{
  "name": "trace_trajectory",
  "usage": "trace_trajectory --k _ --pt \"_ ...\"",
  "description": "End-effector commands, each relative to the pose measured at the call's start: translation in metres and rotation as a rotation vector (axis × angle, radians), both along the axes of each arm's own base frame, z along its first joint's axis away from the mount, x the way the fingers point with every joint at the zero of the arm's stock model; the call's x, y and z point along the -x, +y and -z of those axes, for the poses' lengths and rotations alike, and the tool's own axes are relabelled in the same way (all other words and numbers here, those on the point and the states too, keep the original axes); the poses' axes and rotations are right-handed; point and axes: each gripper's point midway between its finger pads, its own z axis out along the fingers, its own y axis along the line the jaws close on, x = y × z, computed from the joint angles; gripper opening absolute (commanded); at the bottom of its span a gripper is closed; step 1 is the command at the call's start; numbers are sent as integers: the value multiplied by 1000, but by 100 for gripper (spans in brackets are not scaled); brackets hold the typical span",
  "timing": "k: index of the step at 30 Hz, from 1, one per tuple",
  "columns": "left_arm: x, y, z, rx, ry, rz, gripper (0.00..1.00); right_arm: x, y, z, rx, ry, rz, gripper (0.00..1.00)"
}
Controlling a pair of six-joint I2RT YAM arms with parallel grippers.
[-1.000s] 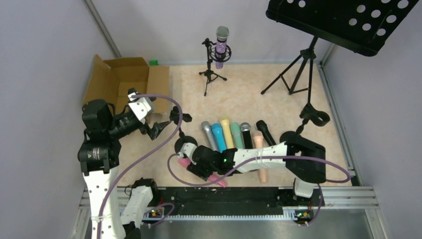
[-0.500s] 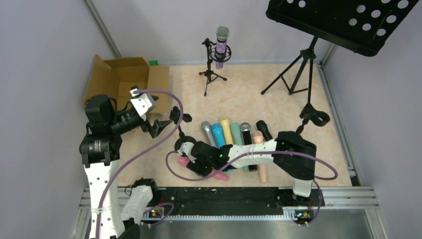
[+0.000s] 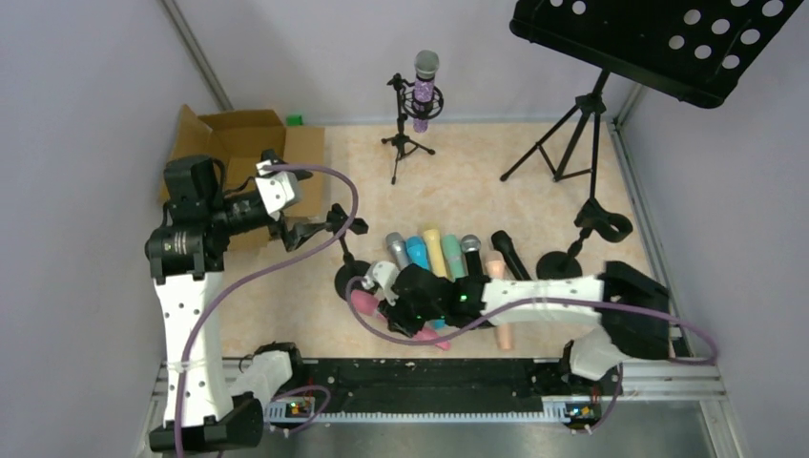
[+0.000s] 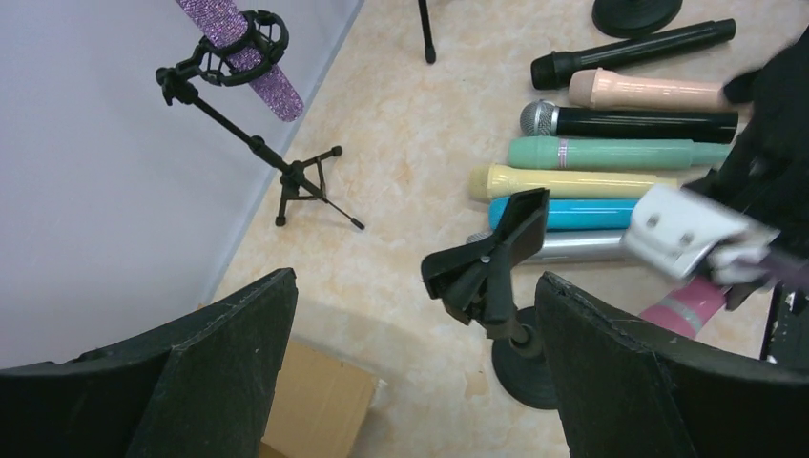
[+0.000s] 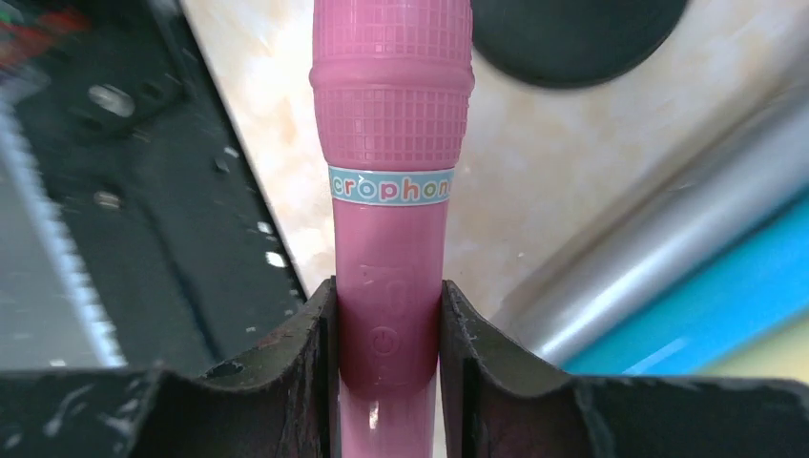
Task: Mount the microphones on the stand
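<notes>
My right gripper [image 5: 386, 334] is shut on the pink microphone [image 5: 391, 124], gripping its handle just below the label band. From above, that gripper [image 3: 405, 310] lies low over the pink microphone [image 3: 365, 305] at the near left of the row. Silver [image 3: 396, 250], blue [image 3: 418, 253], yellow [image 3: 434, 250], teal [image 3: 451, 253] and other microphones lie side by side. A glittery purple microphone [image 3: 423, 91] sits in the tripod stand [image 3: 405, 143]. My left gripper [image 3: 303, 229] is open and empty, hanging beside a small round-based stand's clip [image 4: 491, 258].
A cardboard box [image 3: 238, 153] stands at the back left, behind my left arm. A black music stand [image 3: 668, 38] on tripod legs [image 3: 572, 143] fills the back right. A second clip stand [image 3: 603, 224] is at the right. A black rail [image 3: 429, 377] runs along the near edge.
The right jaws have closed onto the pink microphone, and that gripper has risen a little. My left gripper has barely moved, still open.
</notes>
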Motion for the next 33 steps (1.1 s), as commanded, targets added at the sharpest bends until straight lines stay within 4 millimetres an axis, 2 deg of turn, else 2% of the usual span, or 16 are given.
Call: trace_trajectory --k 1,4,9,13,17,21,25,33 --pt "0 -2 6 -73 5 119 99 -10 -1 -138 -342 -123 61 0" --pt "-2 -4 15 -110 25 166 99 -18 -25 -182 -422 -192 119 0" --pt "2 -14 44 -227 88 303 99 -34 -67 -242 -503 -300 240 0" --pt "-6 -27 49 -226 71 348 98 -45 -94 -291 -590 -381 324 0" --pt "-13 -32 55 -244 66 373 95 -65 -114 -329 -642 -480 452 0" --pt "-12 -30 60 -278 78 404 84 -83 -128 -355 -708 -566 582 0" --pt "-12 -24 67 -320 127 421 71 -101 -130 -379 -828 -631 676 0" --pt "-9 -26 66 -294 154 409 47 -134 -87 -395 -905 -709 688 0"
